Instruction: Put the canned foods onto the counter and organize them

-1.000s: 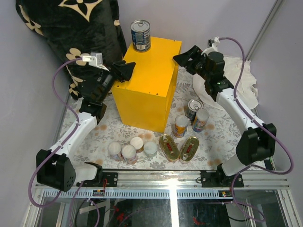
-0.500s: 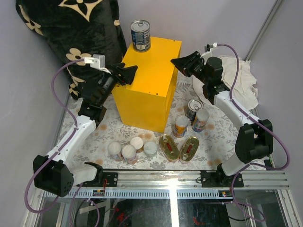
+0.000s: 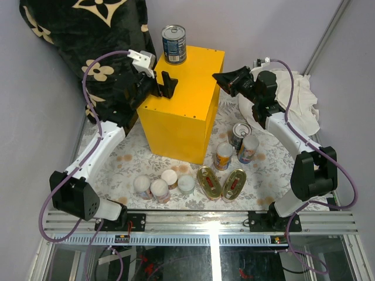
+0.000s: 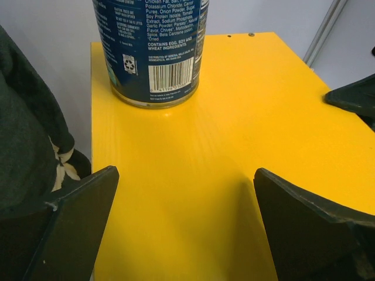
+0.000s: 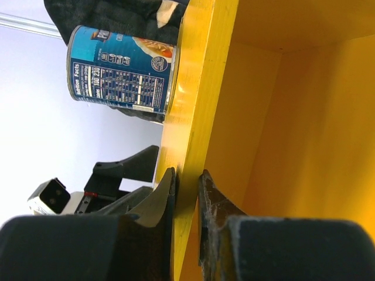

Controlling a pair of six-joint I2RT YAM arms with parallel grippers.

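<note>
Bracing the counter [image 3: 181, 111], our right gripper [image 5: 186, 175] pinches the thin edge of its top panel, jaws narrow with the yellow board between them. Our left gripper [image 4: 187, 199] hangs over the top, fingers spread wide and holding nothing. A blue can [image 4: 153, 52] stands upright at the far left corner of the counter's top, just ahead of those open fingers. White-lidded cans [image 3: 170, 177], oval gold tins [image 3: 208, 181] and orange-label cans [image 3: 223, 156] wait on the floral mat [image 3: 129, 161] along the counter's near side.

We judge the job in hand to be settling that can while the counter is steadied. Done well, the pinch stays level so the box does not tip. The left fingers should straddle the can evenly, since it sits close to the edge.

The label reads "CONTAINS EGG, SOY AND WHEAT INGREDIENTS" above a barcode. The right wrist view shows "Nutrition Facts". The brand is cut off after "P".
</note>
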